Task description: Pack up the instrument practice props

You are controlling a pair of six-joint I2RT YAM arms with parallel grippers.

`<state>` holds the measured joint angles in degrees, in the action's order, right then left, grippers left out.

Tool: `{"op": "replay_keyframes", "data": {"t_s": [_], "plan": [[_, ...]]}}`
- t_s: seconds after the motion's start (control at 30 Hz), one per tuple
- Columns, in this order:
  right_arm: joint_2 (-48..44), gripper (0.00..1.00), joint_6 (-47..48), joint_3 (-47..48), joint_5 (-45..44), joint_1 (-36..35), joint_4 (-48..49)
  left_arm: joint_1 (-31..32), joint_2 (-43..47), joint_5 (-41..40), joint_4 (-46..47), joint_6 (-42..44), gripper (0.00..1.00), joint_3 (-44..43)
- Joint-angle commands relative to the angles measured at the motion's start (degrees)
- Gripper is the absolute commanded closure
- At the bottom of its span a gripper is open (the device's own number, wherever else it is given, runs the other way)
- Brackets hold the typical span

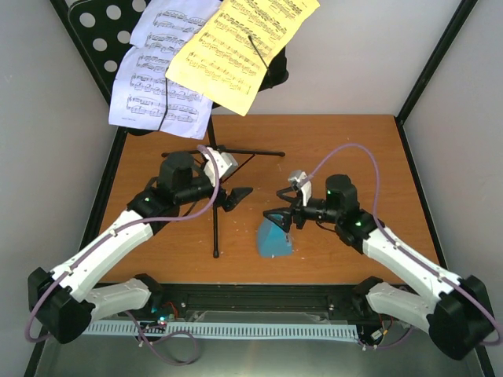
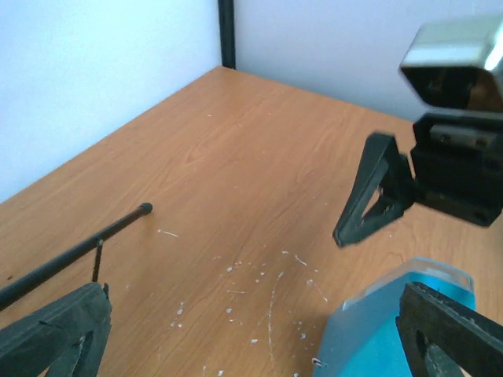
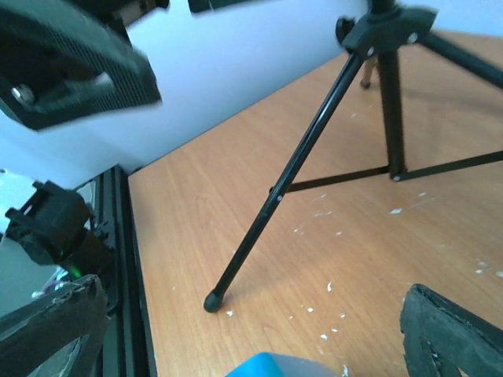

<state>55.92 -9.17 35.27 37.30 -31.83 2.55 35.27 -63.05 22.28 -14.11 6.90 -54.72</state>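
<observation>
The black tripod music stand (image 1: 216, 228) stands at the table's left middle. Its round-holed desk (image 1: 98, 31) carries white pages (image 1: 161, 78) and a yellow page (image 1: 240, 47). The small blue metronome (image 1: 275, 238) sits on the table near the front middle. My left gripper (image 1: 236, 198) hovers open just left of it, holding nothing; the metronome (image 2: 377, 330) shows by its right finger (image 2: 448, 330). My right gripper (image 1: 279, 208) is open just behind the metronome, whose top (image 3: 275, 367) peeks in low between the fingers (image 3: 452, 334), ungripped.
A tripod leg (image 3: 275, 196) slants down to the table in front of my right gripper, and another leg (image 2: 78, 247) lies to the left of my left gripper. Black frame posts (image 1: 436, 59) and white walls enclose the wooden table (image 1: 354, 149).
</observation>
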Motion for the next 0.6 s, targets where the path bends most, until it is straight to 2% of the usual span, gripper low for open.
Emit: {"op": "replay_keyframes", "data": {"t_s": [0.0,0.17,0.57], "plan": [[5.63,0.00,4.18,2.65,8.36,0.46,-1.48,-1.00,0.80,-6.83,1.75,-3.31,0.01,0.60],[5.11,0.00,5.12,0.35,10.18,0.48,-1.64,-1.04,-0.74,-10.84,1.45,-4.90,0.01,0.15],[4.91,0.05,4.53,-6.09,5.41,0.09,1.14,-1.03,-1.23,-12.83,1.19,-5.92,0.01,0.05]]}}
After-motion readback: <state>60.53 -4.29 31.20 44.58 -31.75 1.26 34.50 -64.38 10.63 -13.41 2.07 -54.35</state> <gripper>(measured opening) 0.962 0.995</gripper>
